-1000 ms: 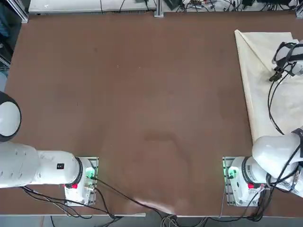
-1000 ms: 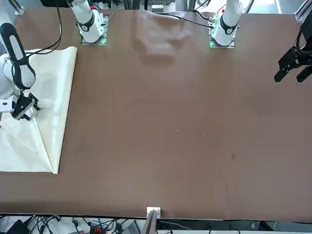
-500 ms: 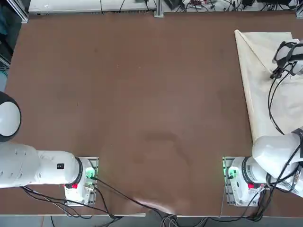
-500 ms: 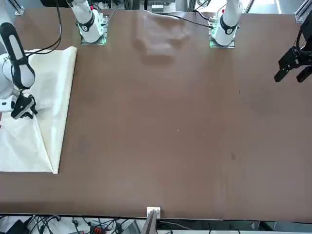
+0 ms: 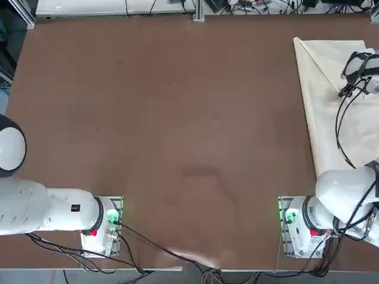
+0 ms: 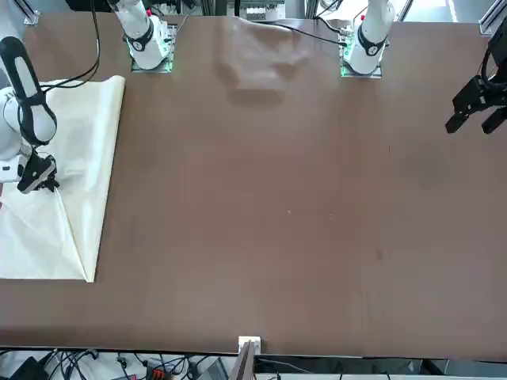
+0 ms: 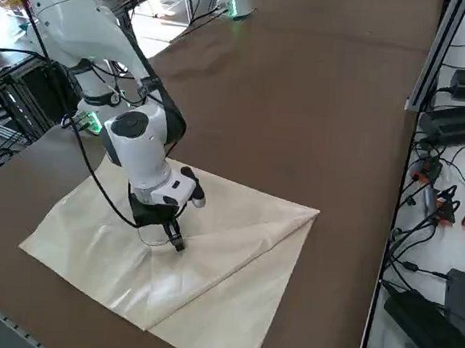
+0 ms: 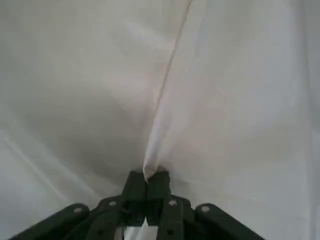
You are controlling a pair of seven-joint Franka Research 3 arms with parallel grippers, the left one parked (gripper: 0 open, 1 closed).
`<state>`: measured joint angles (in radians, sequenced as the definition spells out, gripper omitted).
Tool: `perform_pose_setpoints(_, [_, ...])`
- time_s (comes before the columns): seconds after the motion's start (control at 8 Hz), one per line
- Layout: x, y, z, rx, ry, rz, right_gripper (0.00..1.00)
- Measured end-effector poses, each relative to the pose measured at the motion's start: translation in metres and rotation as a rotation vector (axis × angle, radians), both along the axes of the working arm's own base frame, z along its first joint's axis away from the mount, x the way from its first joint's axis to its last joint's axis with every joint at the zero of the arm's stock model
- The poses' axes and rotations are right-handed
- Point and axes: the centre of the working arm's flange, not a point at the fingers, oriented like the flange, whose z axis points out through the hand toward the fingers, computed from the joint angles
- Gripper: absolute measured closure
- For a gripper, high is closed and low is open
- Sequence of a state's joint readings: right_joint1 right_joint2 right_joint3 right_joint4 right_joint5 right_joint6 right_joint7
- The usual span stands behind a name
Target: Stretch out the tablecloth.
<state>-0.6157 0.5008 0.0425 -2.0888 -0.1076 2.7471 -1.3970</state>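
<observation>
Your right gripper [image 8: 146,186] had its two fingers pinched closed on a raised fold of the tablecloth [image 7: 209,261], its tips down on the fabric. You had one tablecloth to work with, lying folded on the brown table [image 5: 177,118] at the robot's far right side, one corner doubled over along a diagonal crease. The arm bent down over it, wrist pointing nearly straight down

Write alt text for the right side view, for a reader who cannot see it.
The right gripper pinches a fold of a cream tablecloth that lies folded over on itself on the near corner of a brown table. The white arm reaches down over the cloth from the left. Cables and tools lie on a bench beyond the table's edge.
</observation>
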Motion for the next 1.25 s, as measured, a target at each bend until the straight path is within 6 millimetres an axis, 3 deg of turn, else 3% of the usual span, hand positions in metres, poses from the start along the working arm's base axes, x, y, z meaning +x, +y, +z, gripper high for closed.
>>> perform_pose_setpoints(0.38, [0.007, -0.003, 0.009, -0.005, -0.02, -0.025, 0.98])
perform_pose_setpoints(0.75, [0.01, 0.002, 0.034, 0.027, 0.012, -0.129, 0.98])
perform_pose_setpoints(1.25, [0.02, 0.046, 0.047, 0.126, 0.086, -0.223, 0.98])
